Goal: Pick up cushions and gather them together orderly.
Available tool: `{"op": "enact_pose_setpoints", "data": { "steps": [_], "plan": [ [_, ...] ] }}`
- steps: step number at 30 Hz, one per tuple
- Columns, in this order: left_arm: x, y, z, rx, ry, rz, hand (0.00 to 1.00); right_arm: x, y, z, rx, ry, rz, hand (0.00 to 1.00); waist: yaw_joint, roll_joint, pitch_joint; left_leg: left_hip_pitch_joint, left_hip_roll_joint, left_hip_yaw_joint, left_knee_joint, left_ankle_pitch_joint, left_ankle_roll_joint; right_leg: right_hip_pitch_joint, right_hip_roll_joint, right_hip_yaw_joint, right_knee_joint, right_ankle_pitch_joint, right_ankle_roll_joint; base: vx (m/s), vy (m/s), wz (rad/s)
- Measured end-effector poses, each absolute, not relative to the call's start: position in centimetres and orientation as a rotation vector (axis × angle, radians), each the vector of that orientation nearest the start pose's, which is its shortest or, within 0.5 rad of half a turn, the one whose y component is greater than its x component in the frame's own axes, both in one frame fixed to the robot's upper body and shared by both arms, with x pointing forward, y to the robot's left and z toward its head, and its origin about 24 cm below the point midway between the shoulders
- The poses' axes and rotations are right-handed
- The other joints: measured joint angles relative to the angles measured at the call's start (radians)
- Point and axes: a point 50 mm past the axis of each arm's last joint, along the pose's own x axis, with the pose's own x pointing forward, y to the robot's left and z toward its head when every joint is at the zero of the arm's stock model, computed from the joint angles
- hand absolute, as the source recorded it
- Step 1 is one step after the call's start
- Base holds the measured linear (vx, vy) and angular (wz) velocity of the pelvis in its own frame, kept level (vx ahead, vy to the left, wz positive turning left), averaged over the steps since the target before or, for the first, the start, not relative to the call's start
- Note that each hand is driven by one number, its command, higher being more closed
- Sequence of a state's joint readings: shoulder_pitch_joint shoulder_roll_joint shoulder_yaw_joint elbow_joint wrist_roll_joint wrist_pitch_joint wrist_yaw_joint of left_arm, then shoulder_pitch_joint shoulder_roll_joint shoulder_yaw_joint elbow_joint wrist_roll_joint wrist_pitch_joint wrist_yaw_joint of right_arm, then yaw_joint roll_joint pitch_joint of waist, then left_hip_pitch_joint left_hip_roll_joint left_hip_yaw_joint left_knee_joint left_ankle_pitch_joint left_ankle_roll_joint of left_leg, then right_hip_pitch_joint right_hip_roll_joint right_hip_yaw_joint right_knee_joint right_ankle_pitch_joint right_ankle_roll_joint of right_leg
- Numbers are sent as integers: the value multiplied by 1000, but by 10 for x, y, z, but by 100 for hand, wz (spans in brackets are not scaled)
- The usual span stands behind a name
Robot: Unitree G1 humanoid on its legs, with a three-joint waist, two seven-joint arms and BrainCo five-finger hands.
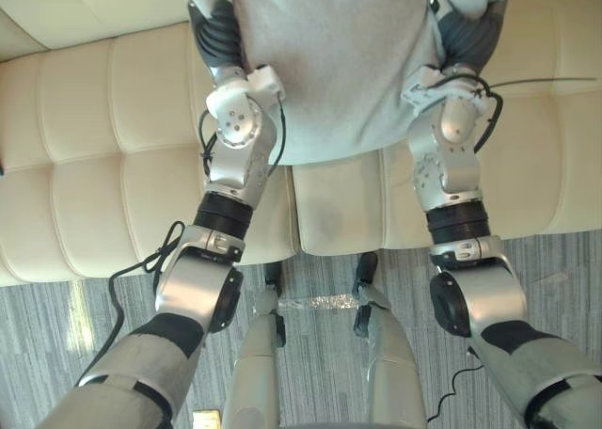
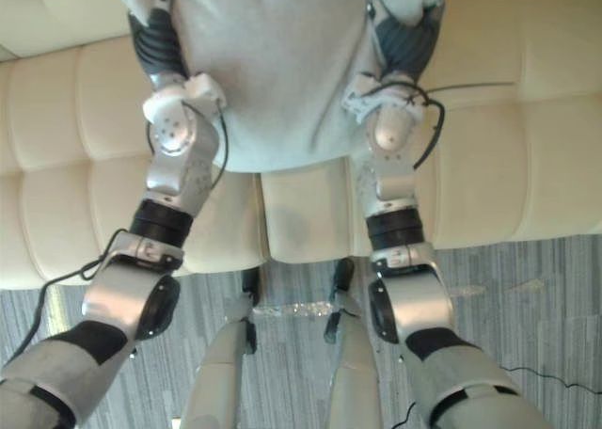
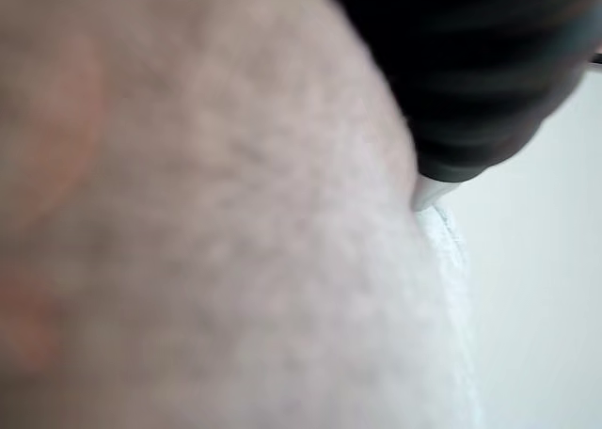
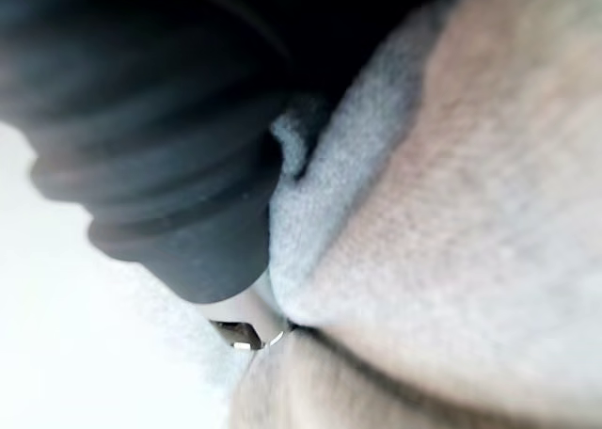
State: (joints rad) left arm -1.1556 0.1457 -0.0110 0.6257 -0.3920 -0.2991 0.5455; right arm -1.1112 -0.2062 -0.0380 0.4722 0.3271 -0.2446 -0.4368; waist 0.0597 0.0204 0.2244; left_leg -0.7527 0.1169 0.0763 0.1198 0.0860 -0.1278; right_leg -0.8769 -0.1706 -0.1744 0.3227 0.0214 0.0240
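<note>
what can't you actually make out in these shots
- Left hand: its grip, hidden behind the grey cushion in both eye views and the left wrist view.
- Right hand: likewise, buried in cushion fabric in the right wrist view.
- Cushion's top: cut off by the eye views' upper edge.
- Sofa: its ends run past the edges.

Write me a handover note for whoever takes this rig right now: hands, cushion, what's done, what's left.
Left hand: against the left edge of the grey cushion, dark cover pressed to the fabric; grip cannot be judged.
Right hand: against the cushion's right edge, likewise.
Cushion: between both hands, over the seat of the cream sofa; I cannot tell whether it is lifted clear or resting on it.
Done: one cushion is taken between the hands.
Left: carry it to the gathering spot, set it down squarely, then deal with any further cushions.
</note>
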Motion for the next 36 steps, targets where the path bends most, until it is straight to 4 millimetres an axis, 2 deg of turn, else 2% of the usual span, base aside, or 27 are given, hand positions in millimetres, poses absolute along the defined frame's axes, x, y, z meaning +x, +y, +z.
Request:
{"op": "enact_pose_setpoints", "data": {
  "steps": [4,7,9,10,12,14,15,17,18,20,21,24,25,26,29,33,36],
  "plan": [
    [384,134,308,-432,-701,283,0,367,-149,334,348,-842,-225,0,-1,-1,9,-18,1,1,-5,1,-2,-17,1,-1,-8,2,2,8,-1,0],
    [385,148,310,-431,-710,292,0,365,-167,340,356,-871,-238,0,0,-1,9,-19,1,0,-10,5,-7,-16,1,-4,-12,6,4,0,0,0],
    [387,161,309,-430,-707,309,0,363,-184,344,364,-885,-260,0,-1,-1,9,-16,1,0,-10,5,-7,-11,1,-6,-12,6,4,32,2,1],
    [388,173,307,-449,-696,330,0,364,-200,343,401,-874,-289,0,-2,-1,9,-10,2,-1,-10,5,-7,-3,1,-9,-12,6,4,41,-2,2],
    [387,195,299,-477,-684,366,0,364,-224,341,433,-858,-330,0,-5,-1,9,7,4,-1,-10,5,-7,15,2,-14,-12,6,4,35,-5,0],
    [385,225,271,-493,-633,435,0,359,-251,329,415,-849,-373,0,-6,-1,9,49,9,2,-10,4,-7,58,7,-16,-14,6,4,44,-15,-5],
    [384,232,261,-496,-614,450,0,359,-256,322,406,-838,-384,0,-7,-2,9,62,12,2,-10,4,-7,73,9,-17,-15,6,4,54,-26,-3],
    [373,250,217,-488,-541,502,0,353,-272,293,357,-794,-409,0,-9,-3,9,110,20,5,-10,4,-7,121,16,-18,-14,6,4,67,-35,-2],
    [369,254,204,-473,-521,511,0,351,-274,283,340,-782,-408,0,-10,-3,9,121,20,6,-10,3,-7,132,17,-18,-14,5,4,67,-37,-2],
    [350,257,153,-434,-422,525,0,336,-278,245,273,-727,-391,0,-10,-3,8,160,20,12,-10,-4,-4,171,17,-16,-14,-6,12,49,-29,-1],
    [343,256,136,-425,-384,526,0,332,-279,230,250,-697,-386,0,-10,-3,8,177,20,15,-10,-15,-2,187,17,-15,-13,-17,13,45,-19,1],
    [300,228,47,-389,-130,486,0,303,-269,148,213,-499,-364,0,-10,-8,6,272,13,26,1,-60,7,278,13,-6,9,-74,14,53,-5,0],
    [291,222,32,-375,-81,470,0,297,-267,132,204,-453,-363,0,-10,-10,5,288,12,27,6,-67,6,293,12,-3,15,-81,12,32,-5,-2],
    [269,210,2,-333,31,435,0,283,-261,99,187,-348,-357,0,-10,-15,1,331,10,30,12,-80,5,330,12,-2,26,-99,16,20,-6,-9],
    [230,194,-38,-235,201,347,0,253,-244,40,168,-139,-330,0,-6,-34,-15,396,16,41,28,-113,7,389,14,-2,34,-133,22,-7,-6,-14],
    [181,179,-93,-145,484,286,0,192,-226,-57,177,289,-369,0,-9,-43,-107,490,23,41,20,-129,0,489,20,-12,16,-148,28,46,0,-1],
    [156,175,-117,-112,638,276,0,158,-213,-95,201,493,-381,0,-11,-41,-153,550,24,47,2,-137,3,555,23,-14,-18,-145,35,69,34,-4]
  ]
}}
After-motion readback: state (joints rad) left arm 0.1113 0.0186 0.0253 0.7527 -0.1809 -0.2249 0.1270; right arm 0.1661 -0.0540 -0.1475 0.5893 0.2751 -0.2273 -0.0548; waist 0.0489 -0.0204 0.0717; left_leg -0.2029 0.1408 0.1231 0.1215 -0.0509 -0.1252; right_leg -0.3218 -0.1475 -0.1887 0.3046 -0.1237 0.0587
